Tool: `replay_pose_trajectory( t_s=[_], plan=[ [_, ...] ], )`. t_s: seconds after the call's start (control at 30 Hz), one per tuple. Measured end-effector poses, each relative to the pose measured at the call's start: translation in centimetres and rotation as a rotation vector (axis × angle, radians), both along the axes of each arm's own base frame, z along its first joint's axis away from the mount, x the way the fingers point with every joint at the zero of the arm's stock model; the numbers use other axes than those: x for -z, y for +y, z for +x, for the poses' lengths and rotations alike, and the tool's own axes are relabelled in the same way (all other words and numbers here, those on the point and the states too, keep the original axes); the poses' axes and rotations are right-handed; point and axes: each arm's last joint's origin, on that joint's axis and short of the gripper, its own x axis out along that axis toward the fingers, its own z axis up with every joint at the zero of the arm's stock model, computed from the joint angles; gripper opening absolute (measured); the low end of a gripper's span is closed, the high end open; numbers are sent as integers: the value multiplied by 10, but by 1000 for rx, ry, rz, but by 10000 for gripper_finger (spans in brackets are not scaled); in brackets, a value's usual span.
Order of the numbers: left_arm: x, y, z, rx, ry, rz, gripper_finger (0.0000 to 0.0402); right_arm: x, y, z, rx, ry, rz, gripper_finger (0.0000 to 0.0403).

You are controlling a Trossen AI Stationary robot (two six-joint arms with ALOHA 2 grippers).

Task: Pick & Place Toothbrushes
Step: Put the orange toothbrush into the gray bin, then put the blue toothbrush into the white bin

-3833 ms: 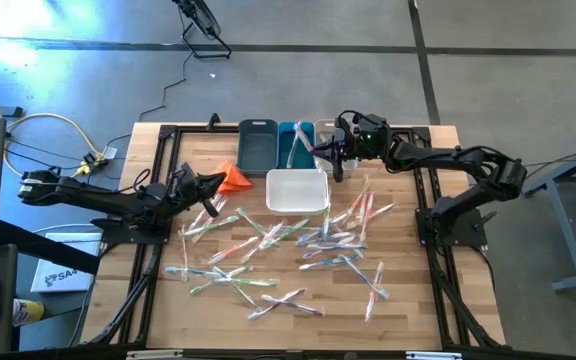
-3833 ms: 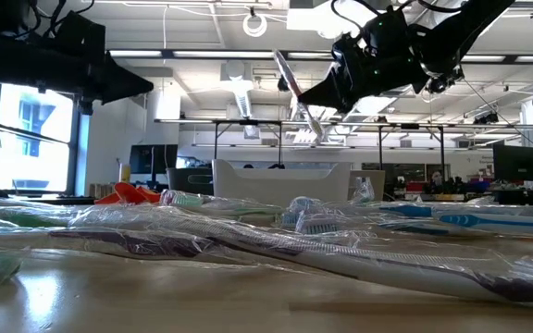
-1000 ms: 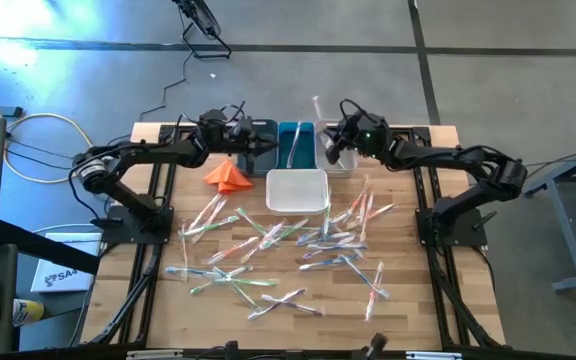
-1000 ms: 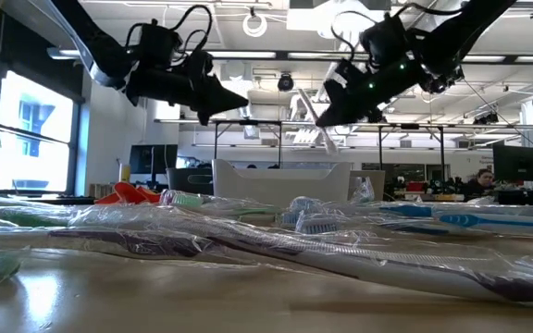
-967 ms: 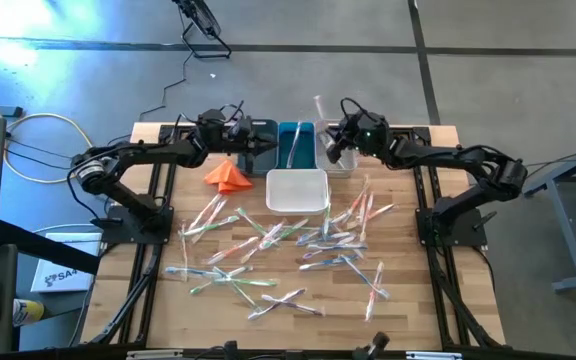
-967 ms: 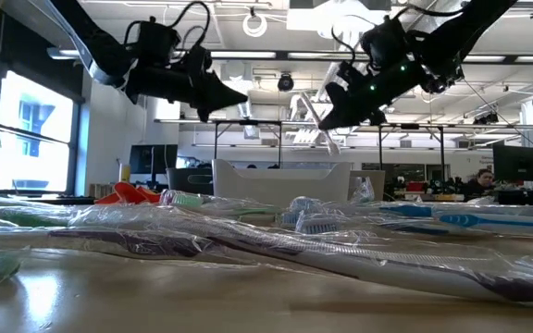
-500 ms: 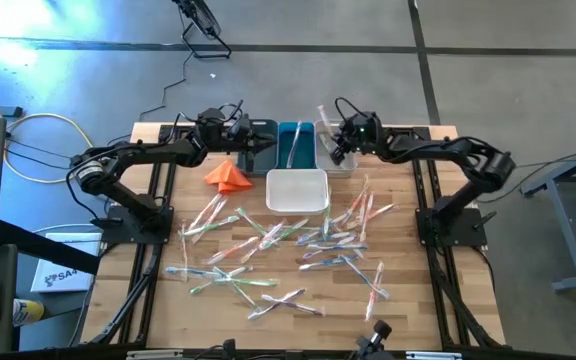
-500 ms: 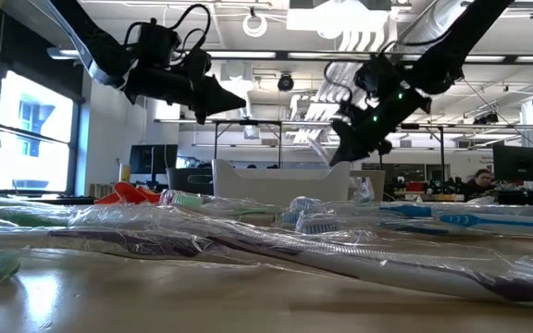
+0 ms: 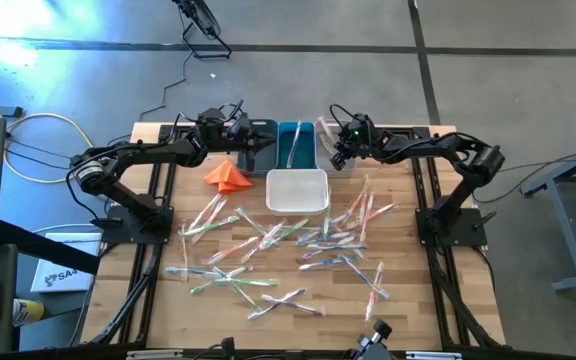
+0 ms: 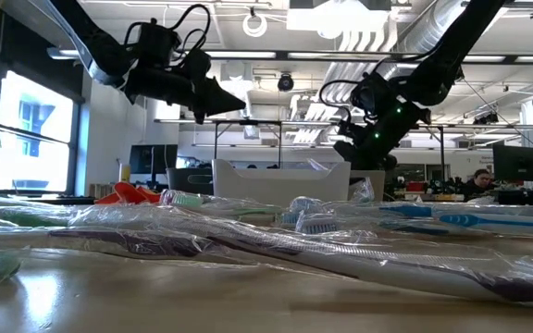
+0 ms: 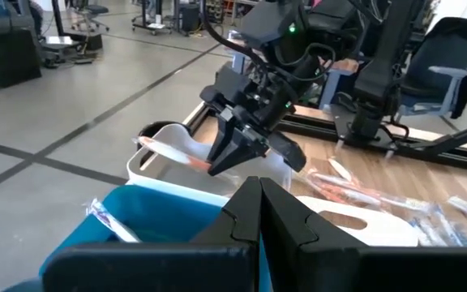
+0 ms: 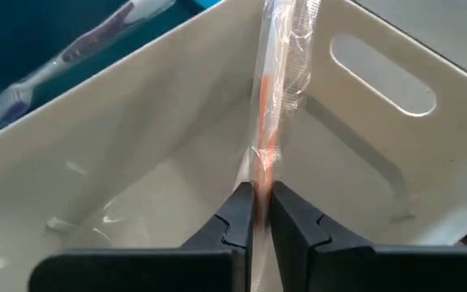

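Note:
Many wrapped toothbrushes (image 9: pixel 288 245) lie scattered on the wooden table. Four bins stand at the far edge: dark grey (image 9: pixel 258 150), blue (image 9: pixel 296 148), whitish (image 9: pixel 334 162), and a white one (image 9: pixel 297 190) nearer. My right gripper (image 12: pixel 254 212) is down inside the whitish bin (image 12: pixel 136 162), shut on an orange toothbrush (image 12: pixel 276 73) in a clear wrapper. My left gripper (image 11: pixel 259 191) hovers shut and empty over the dark grey and blue bins (image 11: pixel 136 235). A purple-white toothbrush (image 12: pixel 79 57) lies in the blue bin. My right gripper pinches the orange toothbrush's wrapped handle (image 12: pixel 261 170) between its two fingers. The fingers slant down into the bin from the table's right side. The toothbrush runs on past the fingertips, roughly along them, toward the bin's far corner (image 12: pixel 286 12).
An orange folded cloth (image 9: pixel 228 177) lies left of the white bin. Black frame rails (image 9: pixel 158 180) run along both table sides. The two grippers stand close together over the row of bins, with the blue bin between them.
My right gripper has gone down into the whitish bin and tipped its fingers downward, carrying the orange toothbrush from standing high above the bin to lying inside it. It stays shut on the toothbrush.

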Motion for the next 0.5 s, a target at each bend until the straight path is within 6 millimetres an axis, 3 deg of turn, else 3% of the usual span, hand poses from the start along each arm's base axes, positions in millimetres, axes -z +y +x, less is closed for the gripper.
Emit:
replay_pose_trajectory(
  t_s=[0.33,0.5],
  plan=[
    [0,0,0,0,0,-1,0,-1,-1,-1,23,12,-17,108],
    [0,0,0,1,0,-1,0,-15,0,-3,55,-5,-67,125]
  ],
)
